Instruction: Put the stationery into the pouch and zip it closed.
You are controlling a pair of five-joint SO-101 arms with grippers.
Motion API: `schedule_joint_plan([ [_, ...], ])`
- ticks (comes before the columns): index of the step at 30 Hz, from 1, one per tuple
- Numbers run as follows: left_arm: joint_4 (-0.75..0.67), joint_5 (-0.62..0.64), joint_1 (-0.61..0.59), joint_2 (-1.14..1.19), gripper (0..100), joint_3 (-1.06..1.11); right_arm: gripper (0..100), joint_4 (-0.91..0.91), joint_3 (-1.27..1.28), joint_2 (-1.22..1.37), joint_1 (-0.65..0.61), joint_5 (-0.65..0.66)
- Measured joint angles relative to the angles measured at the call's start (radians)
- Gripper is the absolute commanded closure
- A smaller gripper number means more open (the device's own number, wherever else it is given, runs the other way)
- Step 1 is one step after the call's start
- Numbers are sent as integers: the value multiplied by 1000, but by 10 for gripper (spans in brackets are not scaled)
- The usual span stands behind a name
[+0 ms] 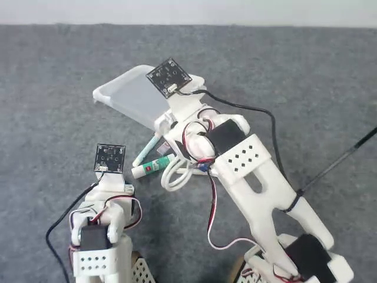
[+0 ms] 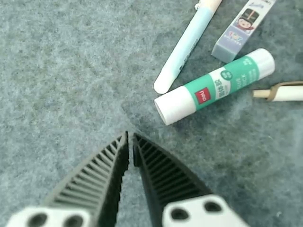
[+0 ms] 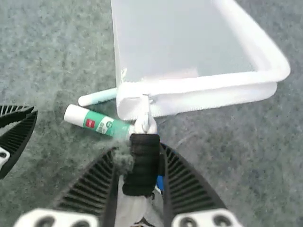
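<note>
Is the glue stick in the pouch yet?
Out. The glue stick lies beside the pen, outside the pouch.

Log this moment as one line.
left end effector: shut, empty | right end effector: shut on zipper pull | glue stick, pen: outside pouch

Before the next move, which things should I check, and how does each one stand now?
1. Stationery in the pouch: not ok; the glue stick, blue pen and eraser lie on the mat.
2. The left gripper ready to grasp: not ok; its fingers are shut and empty.
3. The right gripper on the black pull: ok, shut on it.
4. Mouth of the pouch open: cannot tell.
5. Bare mat between the left gripper and the glue stick: ok.
</note>
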Motion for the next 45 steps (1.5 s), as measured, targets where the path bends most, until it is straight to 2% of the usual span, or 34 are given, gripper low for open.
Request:
schedule_joint_plan([
  [15,0,0,-2,0,988,-3,992,-31,0,0,0,3],
  [25,-29,-49,-38,0,987,-272,992,-31,2,-21,-2,3],
  [27,-32,-49,-6,0,966,-315,992,-31,2,-58,-9,3],
  [30,-32,-43,41,0,878,-359,992,-46,48,-124,-17,3],
  [34,-32,81,78,0,707,-370,992,-133,155,-189,-14,3],
  [36,-32,146,87,0,657,-370,992,-172,204,-216,-17,3],
  [45,-78,298,146,0,650,-370,992,-201,269,-262,-55,3],
])
